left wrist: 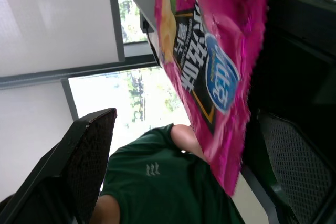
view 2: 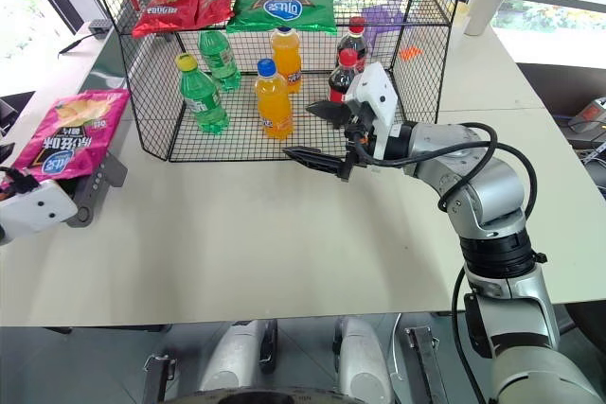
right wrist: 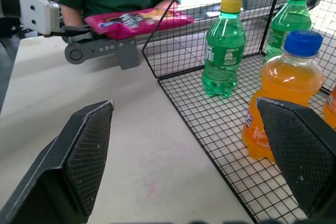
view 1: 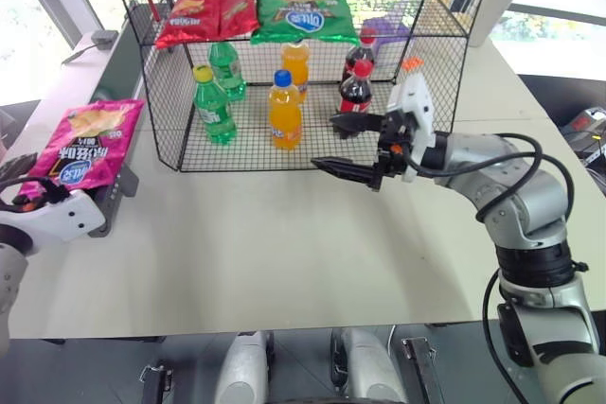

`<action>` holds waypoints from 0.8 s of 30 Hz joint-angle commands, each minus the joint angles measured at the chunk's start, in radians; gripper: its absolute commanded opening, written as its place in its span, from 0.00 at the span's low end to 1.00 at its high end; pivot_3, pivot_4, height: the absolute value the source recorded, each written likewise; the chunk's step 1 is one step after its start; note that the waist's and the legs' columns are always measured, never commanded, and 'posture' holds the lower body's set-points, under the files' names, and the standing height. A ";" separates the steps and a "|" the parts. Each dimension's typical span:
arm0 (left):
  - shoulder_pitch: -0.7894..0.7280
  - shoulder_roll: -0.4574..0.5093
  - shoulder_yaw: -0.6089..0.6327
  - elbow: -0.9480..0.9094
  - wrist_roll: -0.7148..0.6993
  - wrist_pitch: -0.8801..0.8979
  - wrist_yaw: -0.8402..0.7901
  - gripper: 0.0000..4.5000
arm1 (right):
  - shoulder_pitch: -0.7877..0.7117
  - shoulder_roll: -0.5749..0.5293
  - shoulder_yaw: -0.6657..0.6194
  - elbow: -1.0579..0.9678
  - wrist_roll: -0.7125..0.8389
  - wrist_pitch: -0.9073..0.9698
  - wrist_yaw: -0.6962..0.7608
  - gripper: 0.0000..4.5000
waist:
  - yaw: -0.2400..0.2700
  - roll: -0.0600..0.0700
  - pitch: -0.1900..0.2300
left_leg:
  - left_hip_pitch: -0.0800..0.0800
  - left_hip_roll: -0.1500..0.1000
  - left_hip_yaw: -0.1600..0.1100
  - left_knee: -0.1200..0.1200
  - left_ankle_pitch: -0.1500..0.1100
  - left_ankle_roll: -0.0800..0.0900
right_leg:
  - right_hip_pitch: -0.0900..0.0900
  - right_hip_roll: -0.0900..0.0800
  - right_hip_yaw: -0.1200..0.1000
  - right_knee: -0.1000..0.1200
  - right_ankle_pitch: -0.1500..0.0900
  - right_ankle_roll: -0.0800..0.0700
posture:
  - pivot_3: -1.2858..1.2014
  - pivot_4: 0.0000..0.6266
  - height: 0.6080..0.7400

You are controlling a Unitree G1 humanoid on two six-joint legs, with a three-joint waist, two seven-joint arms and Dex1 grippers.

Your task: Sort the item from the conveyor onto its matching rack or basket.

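Left eye view: pink crisp bag [view 1: 83,144] unsorted on conveyor [view 1: 109,198] beside wire rack [view 1: 161,101]; left gripper [view 1: 26,194] wide at bag, right gripper [view 1: 352,144] wide, empty.

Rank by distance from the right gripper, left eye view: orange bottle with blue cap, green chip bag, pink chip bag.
From the right gripper:
1. Orange bottle with blue cap, on the cage floor, just to its left.
2. Green chip bag, on the upper shelf.
3. Pink chip bag, far left, on the conveyor end.
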State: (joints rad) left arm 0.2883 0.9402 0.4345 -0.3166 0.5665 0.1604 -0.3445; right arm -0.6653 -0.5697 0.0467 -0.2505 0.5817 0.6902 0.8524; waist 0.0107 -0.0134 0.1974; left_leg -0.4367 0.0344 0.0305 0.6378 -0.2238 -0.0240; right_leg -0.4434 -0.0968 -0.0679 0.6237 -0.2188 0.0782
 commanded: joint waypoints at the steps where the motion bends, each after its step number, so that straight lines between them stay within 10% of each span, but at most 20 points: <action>1: -0.037 -0.006 -0.027 0.016 0.027 -0.006 0.015 0.99 | 0.003 -0.006 -0.031 -0.039 0.001 -0.017 -0.011 1.00 | 0.000 0.000 0.000 | 0.000 0.000 0.000 0.001 0.000 0.000 | 0.000 0.000 0.000 0.001 0.000 0.000 | 0.52 0.24 1.00; 7: -0.095 -0.012 -0.076 0.056 0.033 -0.009 0.015 0.94 | 0.009 -0.007 -0.032 -0.043 -0.006 -0.021 -0.022 1.00 | 0.001 0.000 0.000 | 0.000 0.001 -0.001 0.008 0.000 0.000 | 0.000 0.000 0.000 0.007 0.000 0.000 | 0.52 0.24 1.00; 17: -0.148 -0.002 -0.100 0.090 0.060 0.014 0.031 0.01 | 0.019 0.002 -0.028 -0.046 -0.013 -0.028 -0.040 1.00 | 0.001 0.000 0.000 | 0.000 0.001 -0.001 0.009 0.000 0.000 | 0.001 0.000 0.000 0.007 0.000 0.000 | 0.52 0.24 1.00; 24: -0.191 -0.002 -0.107 0.083 0.053 0.020 0.011 0.01 | 0.026 0.005 -0.021 -0.042 -0.017 -0.035 -0.042 1.00 | 0.001 0.000 0.000 | 0.000 0.001 -0.001 0.009 0.000 0.000 | 0.001 0.000 0.000 0.007 0.000 0.000 | 0.52 0.24 1.00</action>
State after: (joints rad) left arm 0.1104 0.9314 0.3040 -0.2027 0.6201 0.1707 -0.3288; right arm -0.6351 -0.5671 0.0434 -0.2539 0.5624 0.6749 0.8104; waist 0.0115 -0.0134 0.1974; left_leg -0.4366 0.0356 0.0300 0.6471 -0.2238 -0.0240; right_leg -0.4423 -0.0964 -0.0678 0.6310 -0.2185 0.0779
